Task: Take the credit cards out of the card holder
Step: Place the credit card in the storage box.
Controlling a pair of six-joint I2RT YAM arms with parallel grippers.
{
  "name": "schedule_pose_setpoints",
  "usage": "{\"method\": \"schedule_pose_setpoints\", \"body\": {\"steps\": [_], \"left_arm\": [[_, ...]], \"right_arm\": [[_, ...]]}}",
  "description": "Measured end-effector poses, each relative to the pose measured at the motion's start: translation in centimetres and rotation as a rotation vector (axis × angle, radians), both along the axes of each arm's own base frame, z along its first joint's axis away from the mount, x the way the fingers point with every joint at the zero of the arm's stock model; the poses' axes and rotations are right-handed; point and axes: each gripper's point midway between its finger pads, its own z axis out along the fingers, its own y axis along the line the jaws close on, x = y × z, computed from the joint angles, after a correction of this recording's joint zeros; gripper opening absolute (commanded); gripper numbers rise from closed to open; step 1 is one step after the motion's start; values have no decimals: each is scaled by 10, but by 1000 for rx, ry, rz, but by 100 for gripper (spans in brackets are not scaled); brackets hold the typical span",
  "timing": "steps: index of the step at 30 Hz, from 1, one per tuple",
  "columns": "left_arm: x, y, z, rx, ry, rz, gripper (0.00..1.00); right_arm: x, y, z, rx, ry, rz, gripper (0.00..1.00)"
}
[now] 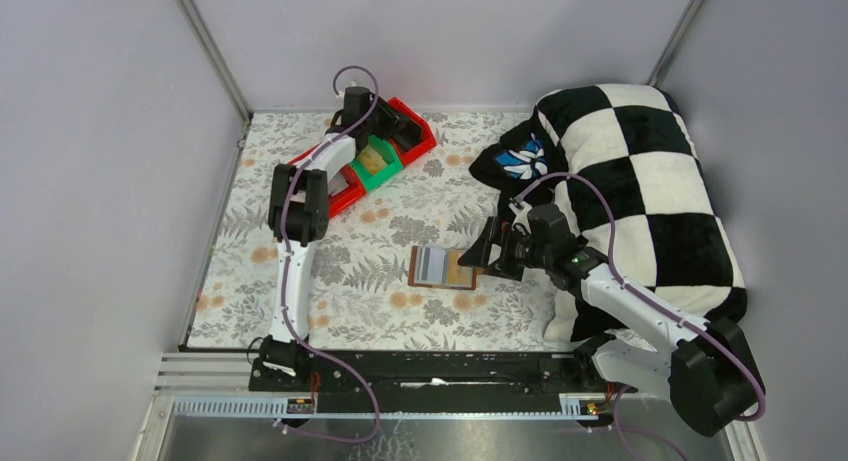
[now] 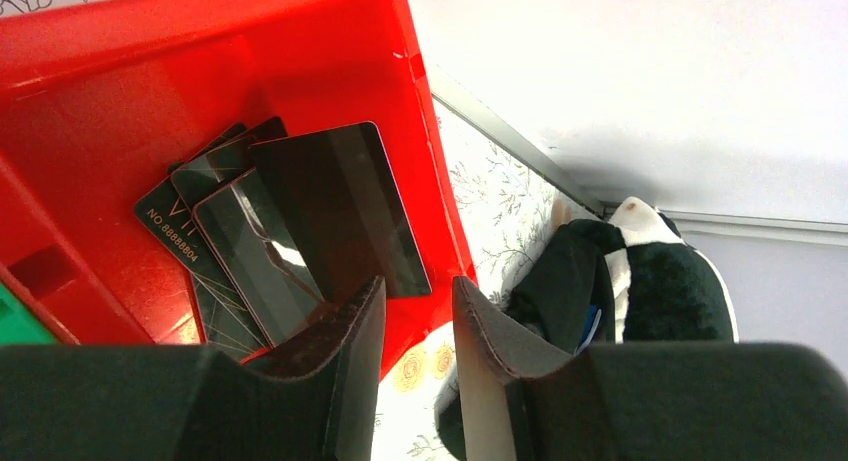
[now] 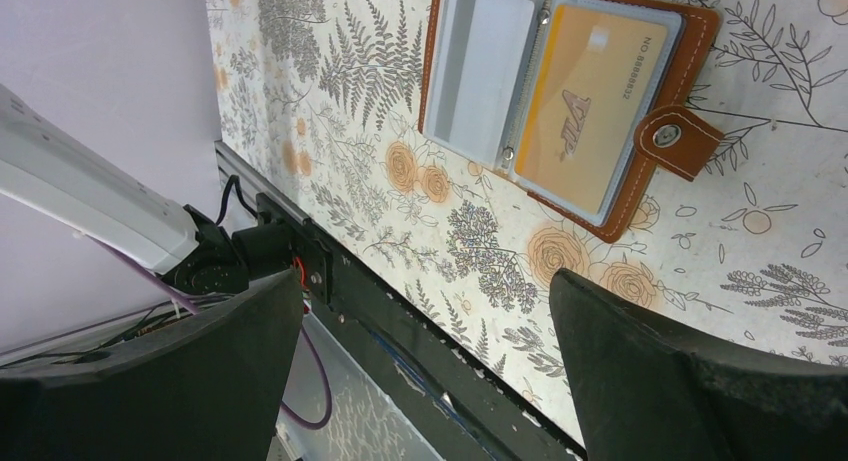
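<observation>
The job looks partly done. Several dark cards [image 2: 300, 216] lie overlapping in a loose heap on the floor of the red bin [image 2: 120, 71] at the back of the tabletop [image 1: 380, 291]. The left hand [image 2: 418, 366] hangs right over that bin with its fingers parted only a little and nothing between them, so it is released and empty. The card holder [image 3: 570, 91] lies opened flat near the middle of the tabletop, well apart from the bin, with its snap tab sticking out to one side. It is not empty: a gold card [image 3: 590, 106] sits in one clear pocket and a pale grey card [image 3: 480, 66] in the pocket next to it. Whether more are tucked beneath them I cannot tell. The right hand [image 3: 425, 311] hovers just beside the holder's edge, spread wide and gripping nothing. What is left, by my reading, is to draw out at least these two and put them with the others.
</observation>
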Motion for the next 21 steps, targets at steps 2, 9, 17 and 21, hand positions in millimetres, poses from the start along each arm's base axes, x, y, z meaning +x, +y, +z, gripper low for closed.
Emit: {"method": "schedule_pose_setpoints", "body": {"steps": [2, 9, 17, 21], "left_arm": [[0, 0, 0, 3, -1, -1, 34], [-26, 3, 7, 60, 27, -16, 35], [-47, -14, 71, 96, -88, -76, 35], [-53, -29, 81, 93, -109, -117, 37]], "right_arm": [[0, -1, -1, -5, 4, -4, 100], [0, -1, -1, -6, 4, -5, 100], [1, -3, -2, -13, 0, -15, 100], [0, -5, -1, -22, -4, -26, 100]]}}
